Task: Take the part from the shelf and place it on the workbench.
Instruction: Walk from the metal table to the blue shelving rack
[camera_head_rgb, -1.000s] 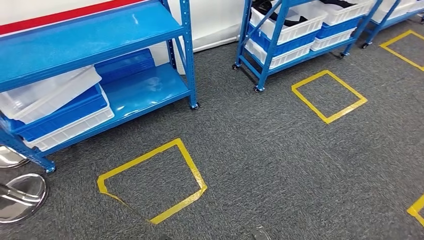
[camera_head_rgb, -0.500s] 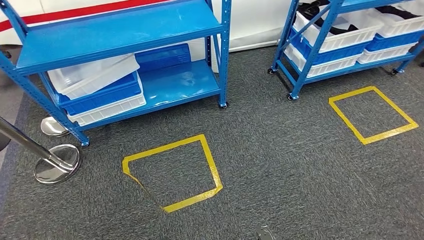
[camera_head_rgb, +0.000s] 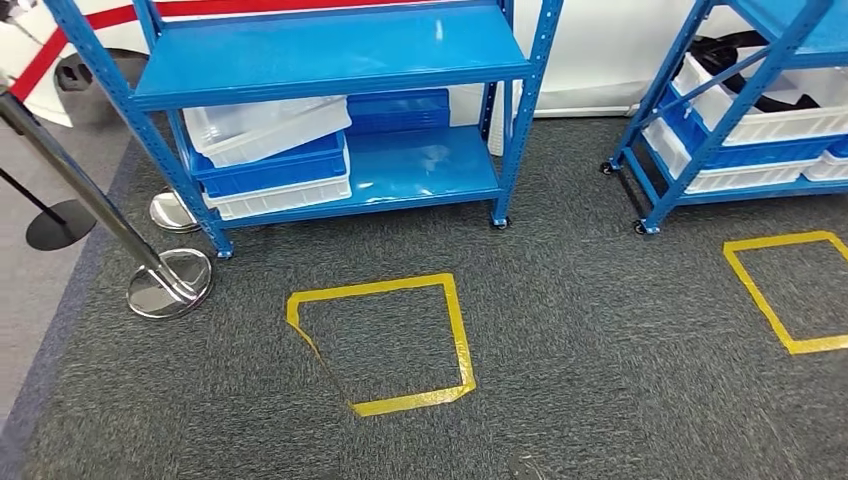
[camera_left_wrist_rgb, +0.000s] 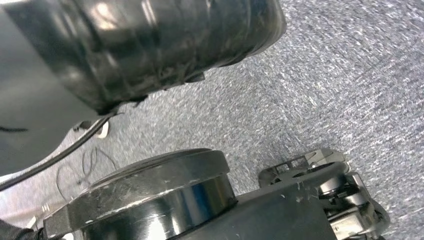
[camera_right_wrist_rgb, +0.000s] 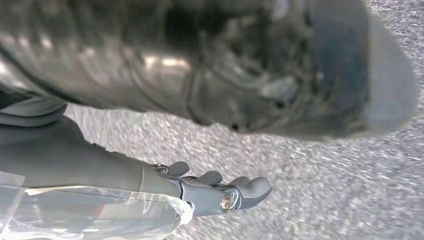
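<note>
Head view: blue steel shelf rack (camera_head_rgb: 330, 60) stands straight ahead on grey carpet (camera_head_rgb: 600, 330), on castors. On its lower shelf, at the left end, a stack of bins: white bin (camera_head_rgb: 285, 195) at the bottom, blue bin (camera_head_rgb: 270, 165) on it, and a clear bin (camera_head_rgb: 265, 125) tilted on top. What these hold cannot be made out from here. A blue bin stands at the back of the same shelf. The upper shelf surface is bare blue. A second blue rack (camera_head_rgb: 740, 90) stands well to the right, carrying white and blue bins with dark items in the top one. A yellow tape square (camera_head_rgb: 385, 345) is marked on the carpet just in front of the first rack; another tape square (camera_head_rgb: 790, 290) lies in front of the second. A chrome stanchion post (camera_head_rgb: 165, 280) stands left of the first rack.

Left wrist view: carpet and dark machine parts, blurred.

Right wrist view: right hand (camera_right_wrist_rgb: 215, 192) hangs over the carpet, fingers curled loosely. A clear plastic bag (camera_right_wrist_rgb: 90, 212) lies along the forearm, not held; the hand is empty.
</note>
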